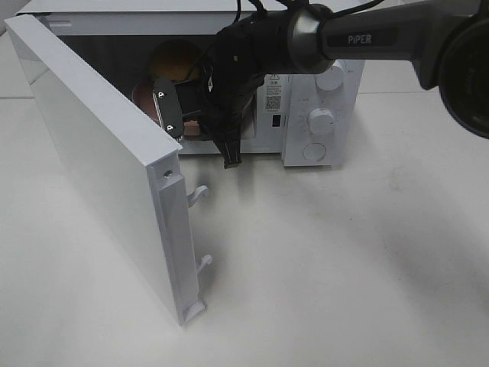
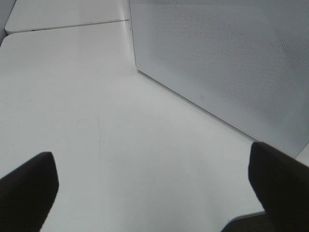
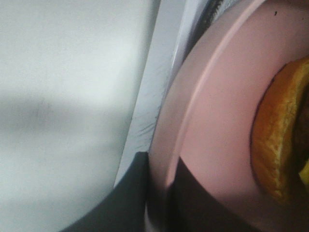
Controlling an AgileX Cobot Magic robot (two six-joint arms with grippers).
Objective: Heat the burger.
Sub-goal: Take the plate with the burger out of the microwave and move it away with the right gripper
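So the right fingers (image 3: 159, 203) are pinched on the pink plate's (image 3: 217, 121) rim, burger (image 3: 280, 140) just beyond, inside the microwave (image 1: 321, 84); left fingers (image 2: 29, 188) idle wide open.

The right gripper (image 3: 157, 203) has its fingers pinched together, while the left gripper (image 2: 154, 188) is spread wide.

The exterior high camera looks steeply down on the white bench (image 1: 344, 260) at the white box-shaped microwave (image 1: 321, 115) and its open white door (image 1: 99, 160). The left wrist camera sits low over the bench, facing the door's perforated panel (image 2: 227, 58), which both views share. The right wrist camera is pressed very close to the flat pink round plate (image 3: 217, 111), which fills the right part of its view.
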